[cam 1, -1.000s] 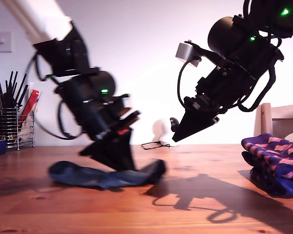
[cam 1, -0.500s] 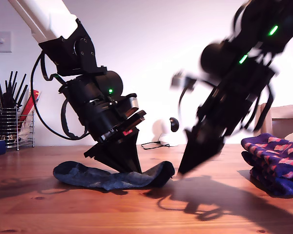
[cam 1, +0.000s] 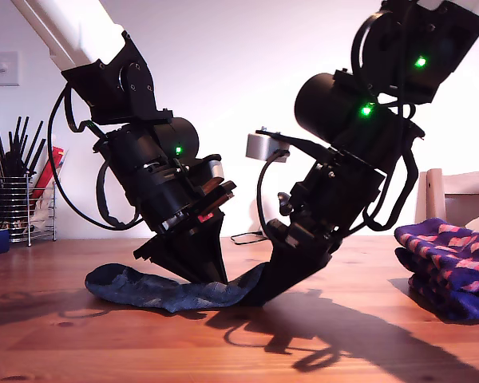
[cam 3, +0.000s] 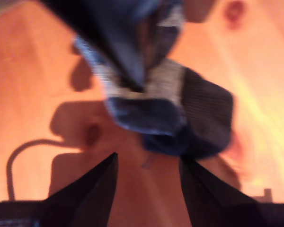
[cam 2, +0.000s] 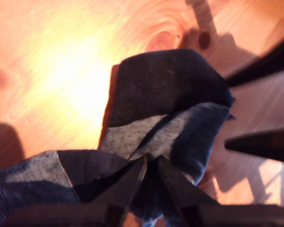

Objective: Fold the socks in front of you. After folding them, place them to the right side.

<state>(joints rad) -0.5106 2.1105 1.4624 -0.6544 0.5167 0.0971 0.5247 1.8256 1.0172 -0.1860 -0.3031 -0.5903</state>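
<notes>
Pinched together on the dark grey-blue sock (cam 2: 165, 94), my first gripper (cam 2: 149, 165) has its two fingertips closed on a fold of the knit, near where the grey heel patch meets the darker cuff. Seen from the exterior view, this gripper (cam 1: 203, 267) presses down onto the sock (cam 1: 168, 289) lying flat on the wooden table (cam 1: 80, 343), toward the middle of the table and a little to that view's left.

Facing it, my second gripper (cam 3: 146, 175) has its fingers spread apart (bare wood shows between them), with the sock's end (cam 3: 180, 118) just beyond the tips; whether they touch the cloth I cannot tell, as that picture is blurred. In the exterior view this gripper (cam 1: 275, 291) reaches down to the sock's raised end.

The checked navy-purple socks (cam 1: 451, 263) sit stacked by the table's edge at the exterior view's right, well apart from both grippers.
</notes>
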